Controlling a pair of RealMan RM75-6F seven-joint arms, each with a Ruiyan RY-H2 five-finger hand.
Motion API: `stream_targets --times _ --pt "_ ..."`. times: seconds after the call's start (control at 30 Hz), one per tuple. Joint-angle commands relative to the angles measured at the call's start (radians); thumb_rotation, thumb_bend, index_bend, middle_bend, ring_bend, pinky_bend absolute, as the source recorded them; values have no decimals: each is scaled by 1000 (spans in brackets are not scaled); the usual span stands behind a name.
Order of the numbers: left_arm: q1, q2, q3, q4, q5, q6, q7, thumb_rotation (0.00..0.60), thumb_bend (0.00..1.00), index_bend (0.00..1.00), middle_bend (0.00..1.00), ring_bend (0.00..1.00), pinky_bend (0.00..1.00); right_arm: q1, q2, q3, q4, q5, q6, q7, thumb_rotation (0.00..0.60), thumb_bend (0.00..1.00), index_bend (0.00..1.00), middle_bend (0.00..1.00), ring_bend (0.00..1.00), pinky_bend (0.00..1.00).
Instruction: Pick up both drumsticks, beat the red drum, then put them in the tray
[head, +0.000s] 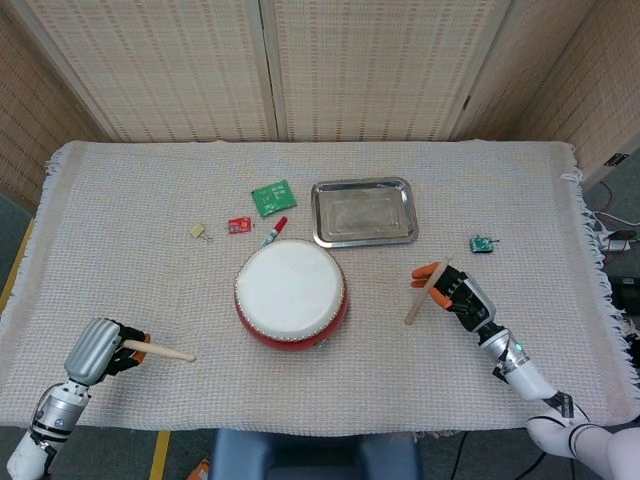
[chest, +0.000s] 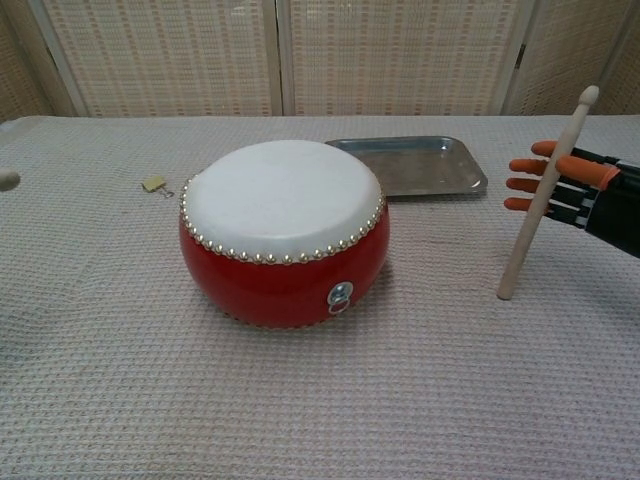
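Drumsticks are both in our hands now, so we are getting ready for the beating step. Our left hand (head: 100, 349) is closing its fingers around one wooden stick (head: 160, 350) near the front left edge, with the stick pointing flat toward the middle. Our right hand (chest: 585, 190) is holding the other stick (chest: 545, 195) almost upright, leaning a little (its orange-tipped fingers (chest: 535, 167) are looking quite straight, so the hold seems loose). That stick's lower end is resting on the cloth, to the right of the red drum (chest: 285, 245).

The drum is sitting in the middle, round and fat, with a smooth white skin on top and shiny studs around the rim. The tray (head: 363, 212) is lying just behind it, flat, shiny metal, with raised edges. The cloth is looking bumpy and woven.

Next we are thinking both sticks need to swing in over the white skin and tap down. The right hand may need a tighter hold first.
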Motion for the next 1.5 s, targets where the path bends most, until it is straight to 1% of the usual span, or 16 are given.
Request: stream_targets --times 0.03,0.2,0.37,0.63,0.83,1.0,1.2,1.37,1.5 --pt "-1 5 2 -12 4 0 7 600 707 1000 1000 1000 1000 12 -37 -37 71 -24 38 28 600 270 403 359 274 302" --pt "-2 13 2 -26 4 -2 17 600 706 1000 1000 1000 1000 16 -57 -71 108 -40 55 10 600 231 409 360 274 310" --pt "0 17 5 -33 5 -2 25 600 706 1000 1000 1000 1000 21 -72 -95 123 -39 43 -36 600 195 451 379 275 316" --pt "1 18 8 -32 7 -4 23 600 707 1000 1000 1000 1000 25 -99 -108 131 -20 24 -96 600 156 546 436 310 354" --pt "2 15 10 -26 11 -2 18 600 707 1000 1000 1000 1000 28 -118 -114 138 -5 4 -137 600 155 607 481 348 378" --pt "3 15 12 -20 11 0 12 600 706 1000 1000 1000 1000 33 -135 -114 145 7 -16 -166 600 155 685 525 387 403" --pt "5 13 14 -14 13 3 8 600 706 1000 1000 1000 1000 37 -153 -112 149 23 -39 -195 600 148 791 598 461 452" --pt "6 16 15 -11 15 6 4 600 706 1000 1000 1000 1000 39 -170 -106 152 38 -59 -227 600 72 885 698 573 515" --pt "9 17 17 -8 13 7 1 600 706 1000 1000 1000 1000 41 -187 -95 156 52 -69 -259 600 67 953 778 670 594"
